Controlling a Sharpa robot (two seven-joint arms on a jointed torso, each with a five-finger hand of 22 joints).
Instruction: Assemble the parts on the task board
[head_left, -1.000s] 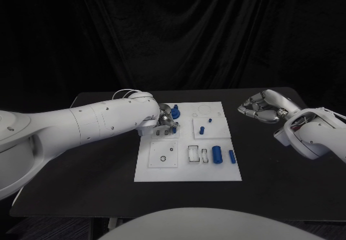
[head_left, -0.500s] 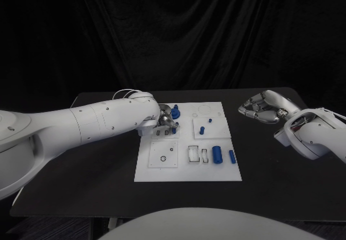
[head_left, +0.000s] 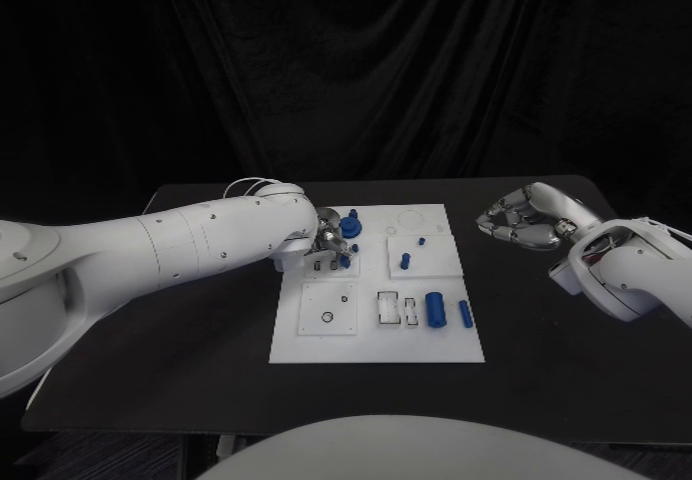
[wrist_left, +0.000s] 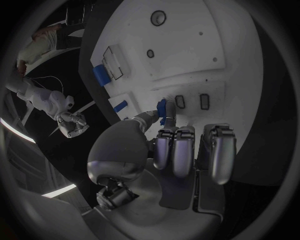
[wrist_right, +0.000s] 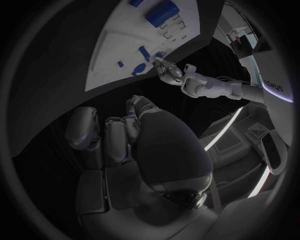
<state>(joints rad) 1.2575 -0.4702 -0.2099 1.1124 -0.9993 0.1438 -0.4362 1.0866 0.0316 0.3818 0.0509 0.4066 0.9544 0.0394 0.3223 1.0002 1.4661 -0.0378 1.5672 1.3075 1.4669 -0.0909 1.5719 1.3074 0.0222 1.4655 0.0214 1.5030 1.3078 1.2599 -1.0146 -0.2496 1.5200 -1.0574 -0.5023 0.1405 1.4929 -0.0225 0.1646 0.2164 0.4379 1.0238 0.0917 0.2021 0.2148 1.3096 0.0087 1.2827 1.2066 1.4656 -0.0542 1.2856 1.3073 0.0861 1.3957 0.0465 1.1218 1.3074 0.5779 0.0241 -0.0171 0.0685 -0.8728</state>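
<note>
Head camera looks down from above my body onto the black table (head_left: 173, 360), task board (head_left: 378, 345) centred, at middle range. Left wrist camera sits close behind my left hand (wrist_left: 178, 150), facing the board. Right wrist camera, behind my right hand (wrist_right: 125, 135), views the same board from farther off.

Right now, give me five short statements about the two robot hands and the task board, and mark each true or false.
1. The left robot hand is over the task board, pinching a small blue part. True.
2. The right robot hand is holding a blue part. False: its fingers are curled in on nothing.
3. The right robot hand is off the board, over the black table. True.
4. The large blue cylinder stands between the left robot hand's fingers. False: it lies on the board's near half, untouched.
5. The board is black. False: it is white.
</note>
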